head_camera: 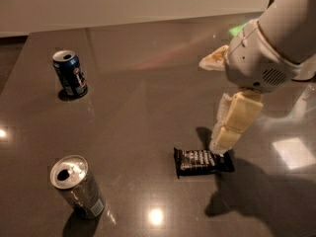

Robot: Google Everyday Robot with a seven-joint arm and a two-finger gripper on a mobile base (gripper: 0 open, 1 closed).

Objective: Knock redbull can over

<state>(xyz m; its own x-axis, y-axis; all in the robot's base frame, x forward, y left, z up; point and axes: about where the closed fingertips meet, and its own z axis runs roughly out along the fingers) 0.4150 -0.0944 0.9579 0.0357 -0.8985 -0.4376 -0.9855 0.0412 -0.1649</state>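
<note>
Redbull can (76, 184) upright, long axis vertical, pincer (221, 144) over wrapper (200, 162), grip unclear

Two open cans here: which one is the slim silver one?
The redbull can, front left; the dark blue can behind it is shorter. The gripper hangs by the black snack wrapper.

A slim silver-grey metal can (76, 185) is seen upright at the near left of the dark glossy counter (148, 98). A shorter dark blue can (70, 74) is stood at the far left. The cream-coloured tool (220, 144) is held at the right, over the right end of a black wrapped snack bar (200, 162), well apart from both cans.
</note>
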